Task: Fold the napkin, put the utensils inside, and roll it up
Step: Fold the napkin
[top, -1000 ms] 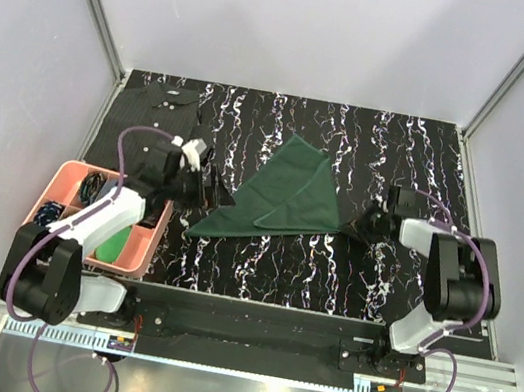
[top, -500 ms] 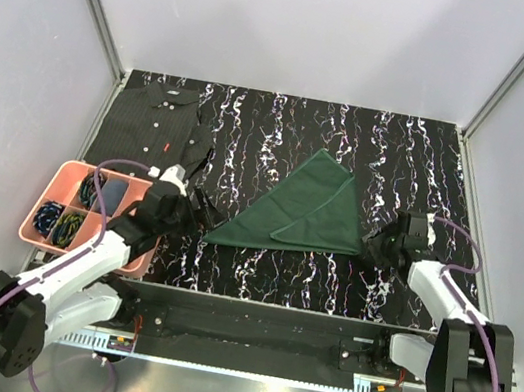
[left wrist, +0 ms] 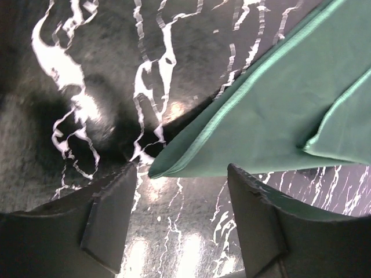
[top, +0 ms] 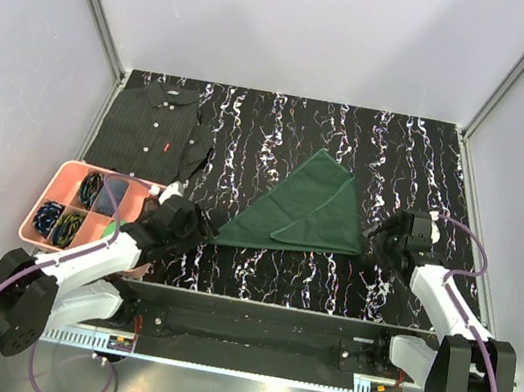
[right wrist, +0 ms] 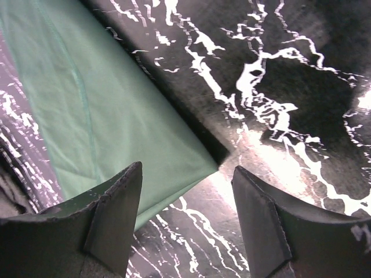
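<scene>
- Napkin [top: 305,209] is lying folded, a corner just ahead of each gripper.
- Left gripper [left wrist: 181,171] is standing spread, empty.
- Right gripper [right wrist: 186,168] is standing spread, empty.

The napkin [right wrist: 104,98] lies flat on the black, white-veined table [right wrist: 301,75], filling the upper left, with a stitched hem line running down it. Its pointed corner sits between the spread fingers [right wrist: 116,214] of the right gripper [right wrist: 186,171], neither finger touching the cloth.
</scene>
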Motion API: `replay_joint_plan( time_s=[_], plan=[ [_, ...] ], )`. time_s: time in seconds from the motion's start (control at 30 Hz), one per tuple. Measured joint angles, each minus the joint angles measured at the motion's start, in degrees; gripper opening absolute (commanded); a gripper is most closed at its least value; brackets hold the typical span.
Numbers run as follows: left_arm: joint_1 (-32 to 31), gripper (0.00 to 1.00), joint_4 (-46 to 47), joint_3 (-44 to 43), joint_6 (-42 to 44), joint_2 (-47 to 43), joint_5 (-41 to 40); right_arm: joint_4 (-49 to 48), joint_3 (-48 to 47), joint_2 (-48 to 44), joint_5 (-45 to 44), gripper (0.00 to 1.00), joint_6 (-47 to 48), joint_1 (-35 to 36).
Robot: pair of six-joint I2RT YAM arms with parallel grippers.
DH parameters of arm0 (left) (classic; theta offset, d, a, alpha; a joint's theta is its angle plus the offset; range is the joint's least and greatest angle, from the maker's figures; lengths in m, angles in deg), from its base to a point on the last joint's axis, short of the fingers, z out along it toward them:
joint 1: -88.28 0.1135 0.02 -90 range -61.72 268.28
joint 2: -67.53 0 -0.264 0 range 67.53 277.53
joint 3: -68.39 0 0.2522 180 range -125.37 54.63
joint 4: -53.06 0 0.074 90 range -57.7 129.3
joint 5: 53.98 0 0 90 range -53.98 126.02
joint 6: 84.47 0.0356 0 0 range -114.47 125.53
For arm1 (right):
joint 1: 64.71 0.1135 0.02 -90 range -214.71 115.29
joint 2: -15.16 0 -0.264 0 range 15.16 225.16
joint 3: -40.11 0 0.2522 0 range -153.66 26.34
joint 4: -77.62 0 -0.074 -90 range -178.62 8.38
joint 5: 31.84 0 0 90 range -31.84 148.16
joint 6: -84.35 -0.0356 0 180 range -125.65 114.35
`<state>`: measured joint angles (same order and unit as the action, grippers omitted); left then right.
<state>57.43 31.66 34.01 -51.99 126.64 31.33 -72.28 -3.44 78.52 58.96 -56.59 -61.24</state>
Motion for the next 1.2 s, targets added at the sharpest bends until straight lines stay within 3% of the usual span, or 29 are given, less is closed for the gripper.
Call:
replay_joint_plan(
  time_s=[0.7,0.93,1.03,1.2],
  plan=[
    [-0.92,0.33,2.54,3.65,-7.54,0.26,-4.83,-0.2,-0.37,0.96,3.52,0.74,0.7,0.02],
    [-0.92,0.15,4.68,4.5,-7.82,0.87,-4.94,-0.24,-0.37,0.96,4.5,0.74,0.76,0.0],
    [-0.92,0.0,5.75,4.52,-7.58,1.68,-4.83,-0.24,-0.37,0.96,4.72,0.74,0.76,0.02],
    [-0.92,0.0,7.04,4.52,-5.88,2.16,-4.52,-0.24,-0.37,0.96,4.74,0.74,0.79,0.02]
  ],
)
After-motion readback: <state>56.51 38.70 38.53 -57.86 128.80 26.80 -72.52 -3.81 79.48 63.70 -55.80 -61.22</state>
